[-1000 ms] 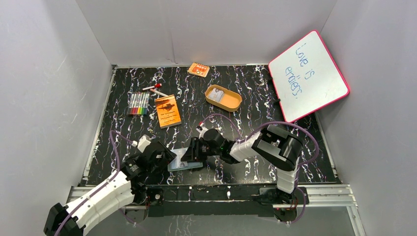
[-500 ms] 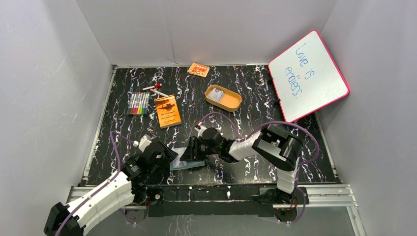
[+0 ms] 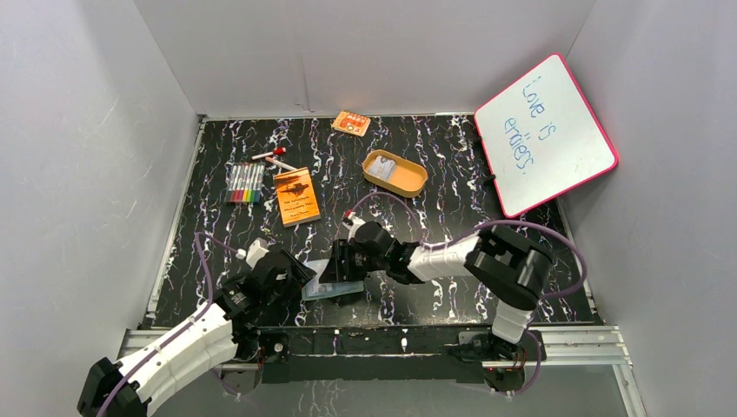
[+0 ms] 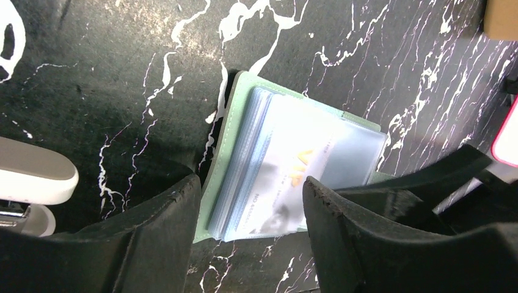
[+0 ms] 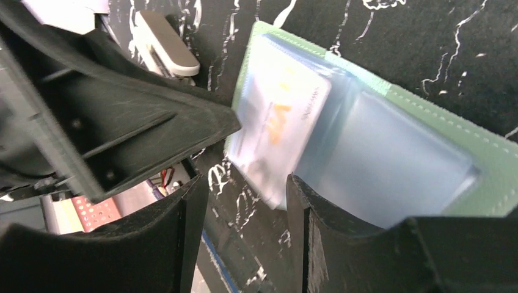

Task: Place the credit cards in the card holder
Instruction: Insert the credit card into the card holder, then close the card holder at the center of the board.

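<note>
— Where to find the card holder (image 4: pixel 234 122)?
— Close to the near edge of the black marbled table (image 3: pixel 434 174), spread open and flat, clear pockets (image 5: pixel 397 165) facing up, long axis running roughly left to right.
— And the credit card (image 4: pixel 287 177)?
— Seemingly inside the top pocket, orange print showing through. Hard to say whether fully seated or poking out at one end. Also a pale flat piece (image 3: pixel 385 165) in the tan oval tray (image 3: pixel 417 184) far behind, maybe another card, too small to be sure.
— Which way from the grippers?
— Directly beneath both. Left gripper (image 4: pixel 250 189) at the holder's left end, jaws apart and straddling the pocket stack, nothing visibly pinched. Right gripper (image 5: pixel 247 183) over the far side, jaws parted too, a corner of the card in the gap, no grip seen. Better placed for the card's free end, by judgement: the right.
— So the coming move?
— Probably a lift of the right gripper off the card, then a move right to the holder's right edge.
— Anything different from a second ago?
— An outward swing of the right elbow, a wider cable loop, a slight creep of the right gripper away from the near edge, a small rightward nudge of the holder; no real change on the left
</note>
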Available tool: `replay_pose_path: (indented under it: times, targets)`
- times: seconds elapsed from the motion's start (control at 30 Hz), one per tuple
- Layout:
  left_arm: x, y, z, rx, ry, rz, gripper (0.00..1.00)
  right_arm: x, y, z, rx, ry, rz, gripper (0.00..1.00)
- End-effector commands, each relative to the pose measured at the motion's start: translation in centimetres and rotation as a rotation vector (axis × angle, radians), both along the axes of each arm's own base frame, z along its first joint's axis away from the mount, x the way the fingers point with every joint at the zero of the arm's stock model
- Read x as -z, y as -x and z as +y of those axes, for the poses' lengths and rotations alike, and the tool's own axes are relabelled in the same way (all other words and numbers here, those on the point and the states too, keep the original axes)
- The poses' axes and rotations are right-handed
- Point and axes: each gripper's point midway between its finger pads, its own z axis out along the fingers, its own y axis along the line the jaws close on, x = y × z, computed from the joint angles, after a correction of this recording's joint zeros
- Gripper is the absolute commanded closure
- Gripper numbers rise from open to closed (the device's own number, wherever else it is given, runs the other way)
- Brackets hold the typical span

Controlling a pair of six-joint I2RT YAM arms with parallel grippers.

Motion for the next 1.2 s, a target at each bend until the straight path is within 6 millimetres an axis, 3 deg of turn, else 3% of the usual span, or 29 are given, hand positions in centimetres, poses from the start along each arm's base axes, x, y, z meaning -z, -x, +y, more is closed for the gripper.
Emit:
replay_pose_path:
  times: [0.0, 0.1, 0.2, 0.33, 0.43, 0.83, 1.03, 1.17]
  targets:
    - [0.5, 0.6, 0.8, -0.008, -0.031, 0.023, 0.4, -3.7, -0.5, -0.9, 0.009, 0.002, -0.108, 0.4]
    - [0.5, 0.6, 0.9, -0.005, -0.037, 0.025, 0.4, -5.2, -0.9, -2.1, 0.017, 0.041, -0.159, 0.38]
    - [0.3, 0.6, 0.9, 0.0, -0.046, 0.025, 0.4, -5.7, -1.8, -4.9, 0.081, 0.134, -0.219, 0.37]
    - [0.1, 0.4, 1.0, 0.018, -0.067, 0.006, 0.4, -4.9, -3.9, -9.7, 0.217, 0.208, -0.233, 0.39]
    - [0.2, 0.3, 1.0, 0.027, -0.079, 0.008, 0.41, -3.7, -4.9, -11.4, 0.256, 0.226, -0.204, 0.4]
    - [0.0, 0.5, 0.5, 0.066, -0.081, 0.012, 0.41, 0.0, -5.9, -10.2, 0.218, 0.263, -0.119, 0.44]
    - [0.0, 0.5, -0.4, 0.116, -0.063, 0.004, 0.41, 1.7, -6.0, -10.8, 0.229, 0.313, -0.106, 0.59]
    - [-0.3, 0.2, -1.7, 0.173, -0.034, -0.011, 0.41, 2.1, -6.4, -11.1, 0.245, 0.314, -0.118, 0.76]
